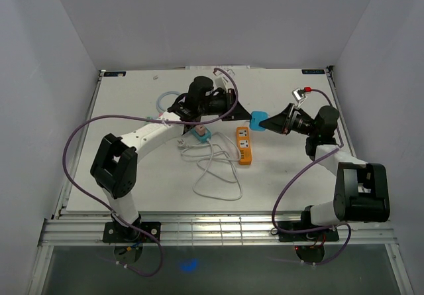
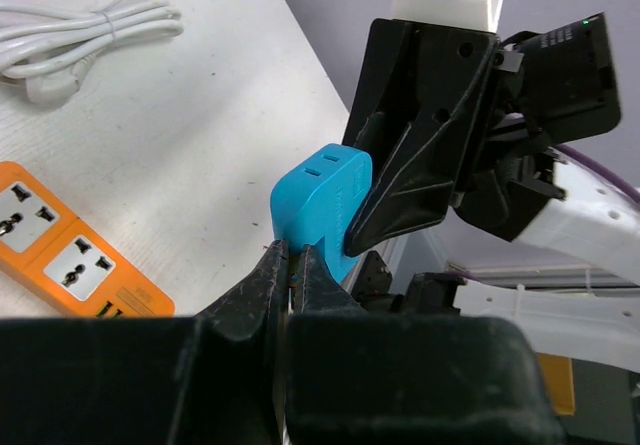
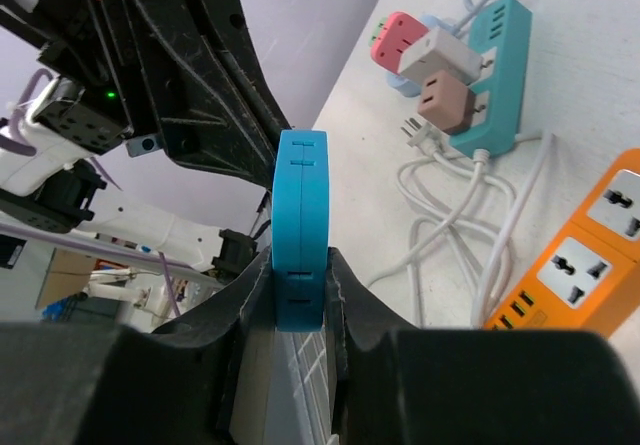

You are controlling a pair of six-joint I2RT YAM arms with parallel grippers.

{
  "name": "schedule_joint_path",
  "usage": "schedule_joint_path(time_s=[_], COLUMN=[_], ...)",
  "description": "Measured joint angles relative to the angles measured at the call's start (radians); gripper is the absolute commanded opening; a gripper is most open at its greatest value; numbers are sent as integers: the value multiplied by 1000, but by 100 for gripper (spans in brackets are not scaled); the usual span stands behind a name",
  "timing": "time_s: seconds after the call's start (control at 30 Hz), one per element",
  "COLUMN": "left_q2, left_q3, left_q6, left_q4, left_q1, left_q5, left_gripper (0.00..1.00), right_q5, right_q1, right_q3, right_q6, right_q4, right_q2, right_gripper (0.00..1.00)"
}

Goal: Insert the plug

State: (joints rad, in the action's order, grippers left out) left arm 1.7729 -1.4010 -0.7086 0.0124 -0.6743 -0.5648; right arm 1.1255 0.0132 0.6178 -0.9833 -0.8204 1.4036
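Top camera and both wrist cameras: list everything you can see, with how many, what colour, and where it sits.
blue plug: one, blue, held above the table between the two arms
orange power strip: one, orange, flat near the table's middle
teal power strip: one, teal, left of the orange one
adapters: three, pink, white and brown, at the teal strip
white cable: one loose tangle, white, in front of both strips
table: one, white
left arm: one, white and black, jaws shut, tips at the plug's lower edge
right arm: one, white and black, jaws clamped on the plug's flat sides
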Motion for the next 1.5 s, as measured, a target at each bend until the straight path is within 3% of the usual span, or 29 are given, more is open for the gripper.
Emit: schedule_joint_path(time_s=[0.27,0.47,0.6,1.1,1.5], left_q2=[-69,-84,-84,-116,-150], left_q3=[79,100,106,153,234], left_q6=[-85,-133,-150,-224,-328], left_q4=[127,206,221,330,542], left_q1=[38,51,55,70,76], left_q5=[-137,-190,-198,-233,-248], left_gripper=[0,0,0,0,0], right_q5=[33,41,45,56,61], right_q1=[-18,-22,-25,-38,-48], right_q3=[-42,-40,-39,-1,41], right_q6=[-293,-548,-659,-800,-853], right_q4=[-364,-509,-529,-551,-547], right_q2=[19,60,78,72,30], right_gripper=[8,8,8,8,8])
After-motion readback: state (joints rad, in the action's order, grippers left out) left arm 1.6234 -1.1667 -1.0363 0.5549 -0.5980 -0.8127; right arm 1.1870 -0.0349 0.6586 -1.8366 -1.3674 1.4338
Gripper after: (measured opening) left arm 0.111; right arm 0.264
